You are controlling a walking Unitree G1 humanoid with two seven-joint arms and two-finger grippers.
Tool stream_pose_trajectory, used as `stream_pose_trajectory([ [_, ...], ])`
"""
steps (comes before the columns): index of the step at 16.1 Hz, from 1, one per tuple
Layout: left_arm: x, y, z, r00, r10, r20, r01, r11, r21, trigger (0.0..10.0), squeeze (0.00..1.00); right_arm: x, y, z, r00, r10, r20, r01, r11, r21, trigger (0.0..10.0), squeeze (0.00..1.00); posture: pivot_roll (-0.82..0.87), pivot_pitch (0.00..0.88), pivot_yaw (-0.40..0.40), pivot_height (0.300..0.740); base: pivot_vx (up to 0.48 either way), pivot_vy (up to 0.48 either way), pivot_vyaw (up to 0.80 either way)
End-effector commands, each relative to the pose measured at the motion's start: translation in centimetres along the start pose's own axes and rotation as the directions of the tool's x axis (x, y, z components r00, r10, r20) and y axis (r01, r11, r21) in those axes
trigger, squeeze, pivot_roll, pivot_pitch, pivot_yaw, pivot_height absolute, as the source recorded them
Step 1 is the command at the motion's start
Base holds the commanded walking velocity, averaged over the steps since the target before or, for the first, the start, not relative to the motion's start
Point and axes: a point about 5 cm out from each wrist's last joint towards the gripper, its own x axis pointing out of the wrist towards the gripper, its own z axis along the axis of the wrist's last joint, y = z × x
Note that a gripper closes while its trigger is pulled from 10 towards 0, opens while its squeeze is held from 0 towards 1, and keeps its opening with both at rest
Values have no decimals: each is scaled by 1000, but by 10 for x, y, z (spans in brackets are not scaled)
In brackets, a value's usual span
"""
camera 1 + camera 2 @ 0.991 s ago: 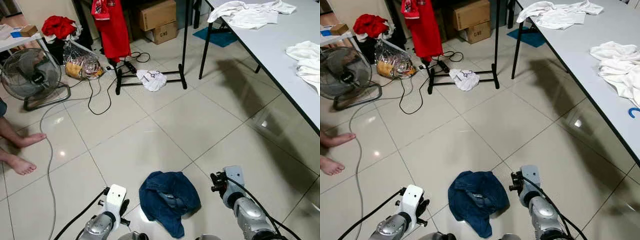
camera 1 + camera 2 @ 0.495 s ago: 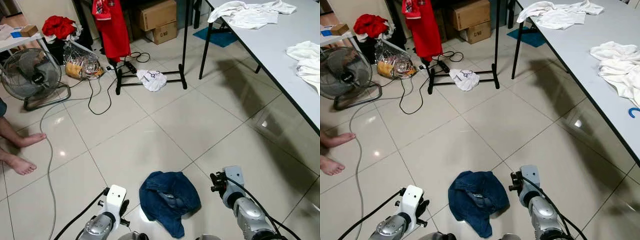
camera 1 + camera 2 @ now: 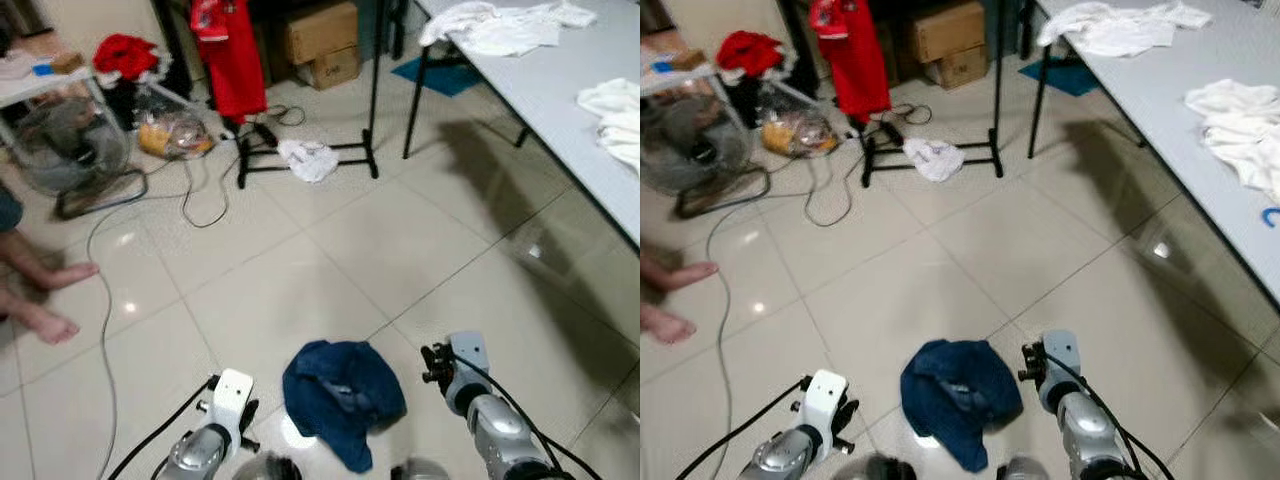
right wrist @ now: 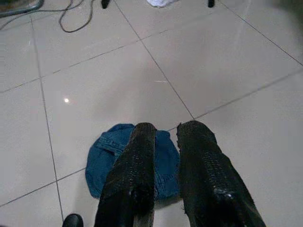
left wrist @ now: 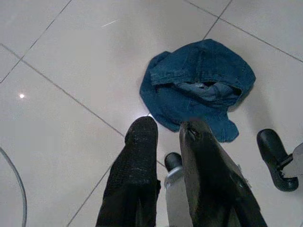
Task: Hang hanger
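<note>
Pale glossy floor tiles [image 3: 300,270] stretch ahead of the robot, and the black metal garment rack [image 3: 375,80] at the far end serves as the landmark. A red shirt [image 3: 232,55] hangs at the rack's left side, a small white cloth [image 3: 308,158] lies between its floor bars, and brown cardboard boxes [image 3: 320,40] sit behind it. Left of the rack stand a round floor fan [image 3: 75,140] and a clear plastic bag [image 3: 172,135]; a person's bare feet [image 3: 50,300] rest on the tiles further left. Right of the rack runs a long white table [image 3: 560,90] strewn with white garments [image 3: 500,25].

Well short of the rack, close to the robot, a crumpled blue denim garment [image 3: 342,395] lies on the floor between the two arms. The left gripper [image 5: 163,137] and right gripper [image 4: 164,135] both hang low above it, each with its fingers nearly together and nothing between them.

Part of a blue hanger shows on the white table at the right; whether another is hidden inside the denim cannot be told. The likely step is approach: the picture is blurred, suggesting walking. To do it well, the robot should probably first locate a hanger hook, steady its stance, then grasp near the hook so it can be lifted cleanly to the rack's rail.
</note>
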Motion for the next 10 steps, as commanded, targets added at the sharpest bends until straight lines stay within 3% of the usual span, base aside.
stream_pose_trajectory([
  [1,-2,3,-4,1000,8,-16,-8,1000,8,10000,0,2,3,4,1000,12,14,-12,1000,-15,10000,0,-183,27,121,649,0,0,469],
  [10,-1,0,-4,1000,4,-18,-4,1000,6,10000,0,2,2,5,1000,9,17,-8,1000,-26,10000,0,-186,25,118,591,0,0,467],
])
